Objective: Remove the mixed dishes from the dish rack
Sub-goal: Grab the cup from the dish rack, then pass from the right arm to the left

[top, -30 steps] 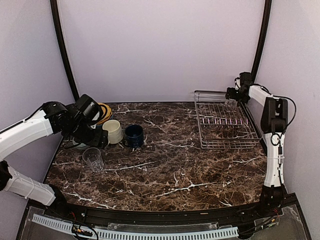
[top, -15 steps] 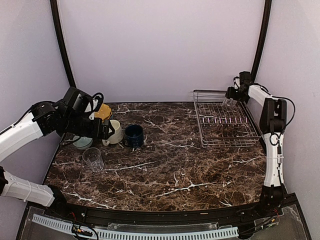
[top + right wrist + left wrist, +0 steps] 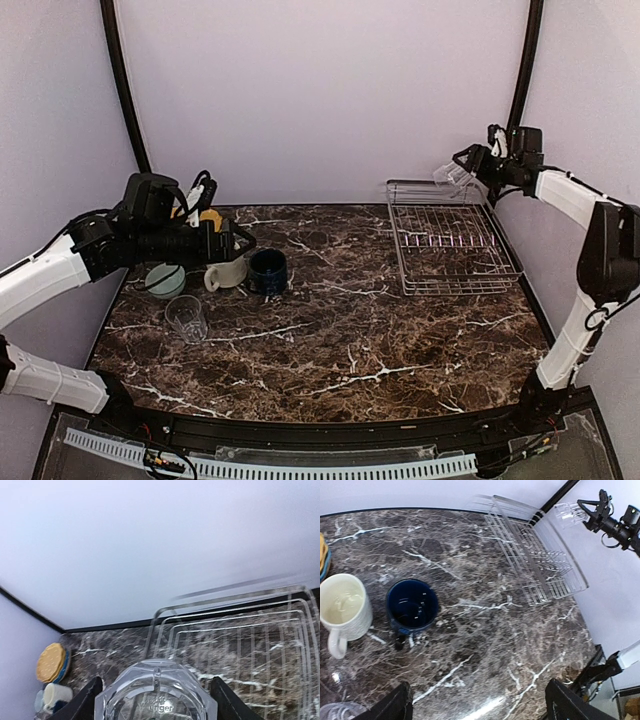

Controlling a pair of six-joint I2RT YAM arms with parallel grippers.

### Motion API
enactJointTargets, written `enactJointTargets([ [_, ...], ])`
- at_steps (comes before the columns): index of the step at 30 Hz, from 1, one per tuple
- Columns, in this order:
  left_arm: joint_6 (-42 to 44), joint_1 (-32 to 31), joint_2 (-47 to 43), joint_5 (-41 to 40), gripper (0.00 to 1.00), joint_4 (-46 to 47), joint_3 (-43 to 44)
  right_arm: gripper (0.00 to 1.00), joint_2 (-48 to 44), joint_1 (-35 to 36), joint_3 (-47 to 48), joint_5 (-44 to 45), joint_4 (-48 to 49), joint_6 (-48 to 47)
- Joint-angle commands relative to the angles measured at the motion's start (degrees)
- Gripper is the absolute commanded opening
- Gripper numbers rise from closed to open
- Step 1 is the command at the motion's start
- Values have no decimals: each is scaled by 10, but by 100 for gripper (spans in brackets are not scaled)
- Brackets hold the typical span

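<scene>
Top view: the silver wire dish rack (image 3: 450,250) sits at centre right of the dark marble bench (image 3: 350,340). Its right side is close to the bench edge and its far side is near the back wall. The right claw (image 3: 468,166), upper right, is clamped on a clear glass tumbler (image 3: 450,176). The tumbler is tipped sideways above the rack's far edge, off the wires. The left claw (image 3: 235,242) hovers at centre left, just above the cream ribbed mug (image 3: 228,273). Dark navy mug (image 3: 268,270) just beside it, small pale greenish bowl (image 3: 165,280) further left, second clear tumbler (image 3: 187,318) nearer the front edge. The mugs and rack are well apart, with marble between them.

Left wrist view: left claw fingers (image 3: 395,705) are wide apart, gripping nothing. Cream mug and navy mug sit centre left, close but apart. Rack at upper right, with the held tumbler beyond its far corner.

Right wrist view: black fingers (image 3: 82,702) flank the tumbler's faceted base on both sides, at bottom centre. Rack rim behind it. The stack of round yellow plates (image 3: 50,662) is at lower left, against the bench's corner.
</scene>
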Motion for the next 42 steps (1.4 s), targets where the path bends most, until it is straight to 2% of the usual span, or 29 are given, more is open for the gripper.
enactJointTargets([
  [1,-51,5,15,104,91,161,-28,33,-65,46,-141,-158,189,136],
  [8,-186,4,109,248,91,418,-71,33,-136,134,-277,-205,365,266],
  [13,-280,-4,176,287,91,604,-86,33,-138,208,-313,-204,442,319],
  [17,-307,-22,217,298,89,668,-71,33,-119,259,-322,-206,491,350],
  [23,-329,-33,259,296,85,712,-57,32,-103,311,-327,-197,536,374],
  [27,-362,-33,280,298,79,774,-63,32,-89,335,-330,-190,550,379],
  [31,-387,-34,294,298,66,826,-68,32,-64,355,-336,-190,591,400],
  [37,-408,-34,302,293,36,859,-78,33,-36,375,-334,-190,633,412],
  [42,-401,-33,292,293,10,835,-86,47,-38,377,-347,-181,616,387],
])
